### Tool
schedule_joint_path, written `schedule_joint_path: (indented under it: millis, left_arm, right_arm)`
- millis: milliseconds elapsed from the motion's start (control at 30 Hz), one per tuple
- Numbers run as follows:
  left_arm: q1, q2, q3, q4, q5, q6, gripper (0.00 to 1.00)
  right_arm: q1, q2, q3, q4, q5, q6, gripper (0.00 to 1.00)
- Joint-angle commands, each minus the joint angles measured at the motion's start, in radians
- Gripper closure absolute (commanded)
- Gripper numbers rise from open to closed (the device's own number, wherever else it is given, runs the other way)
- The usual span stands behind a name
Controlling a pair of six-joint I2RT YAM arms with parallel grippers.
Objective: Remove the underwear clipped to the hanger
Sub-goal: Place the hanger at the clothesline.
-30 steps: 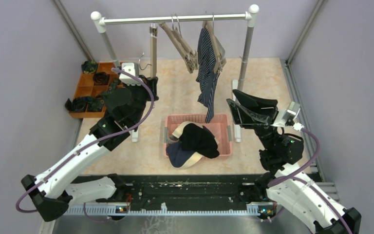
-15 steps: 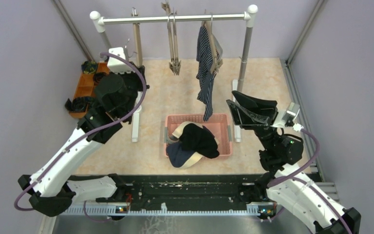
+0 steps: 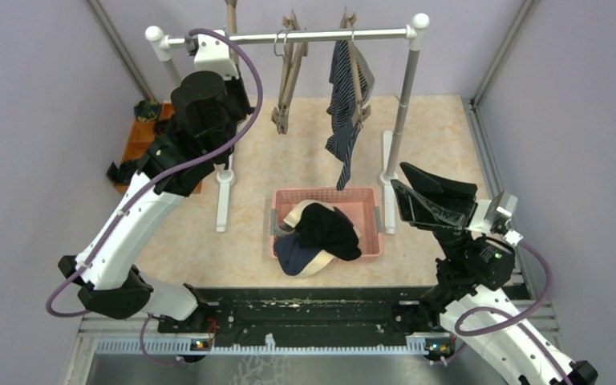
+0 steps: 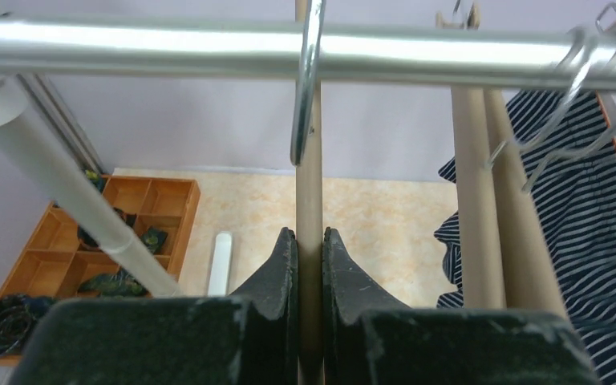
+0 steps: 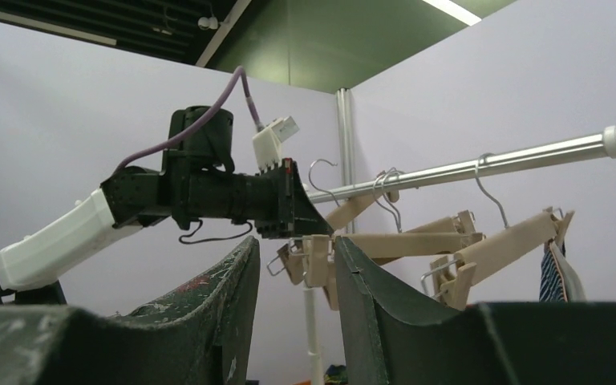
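**Parking the empty hanger, striped pair waiting**

At the rail's point(image 3: 289, 35) left end I'm clamping my left gripper point(image 4: 309, 237) on an empty hanger point(image 4: 309, 160); I'd be releasing only once its hook sits squarely. Striped underwear point(image 3: 342, 112) is hanging clipped nearer the right end. My right gripper point(image 5: 295, 245) is hovering part-open, empty. The basket point(image 3: 369, 196) is showing only from above, the hook's seating from both my wrists.

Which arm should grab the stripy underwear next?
Probably right. The right gripper is open, empty, and on the same side as the underwear; the left gripper is shut on a bare hanger.
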Motion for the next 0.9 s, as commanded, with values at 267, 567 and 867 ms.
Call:
schedule_joint_path:
  millis: [267, 567, 867]
  left_arm:
    - [0.001, 0.024, 0.064, 0.047, 0.005, -0.016, 1.00]
    - [0.025, 0.095, 0.141, -0.083, 0.013, -0.087, 1.00]
    - [0.129, 0.094, 0.045, -0.166, 0.152, -0.209, 1.00]
  right_arm:
    - [-0.004, -0.048, -0.009, -0.001, 0.003, -0.035, 0.60]
    - [-0.004, -0.062, -0.021, 0.004, 0.015, -0.032, 0.60]
    - [-0.005, -0.107, -0.023, -0.024, 0.026, -0.047, 0.60]
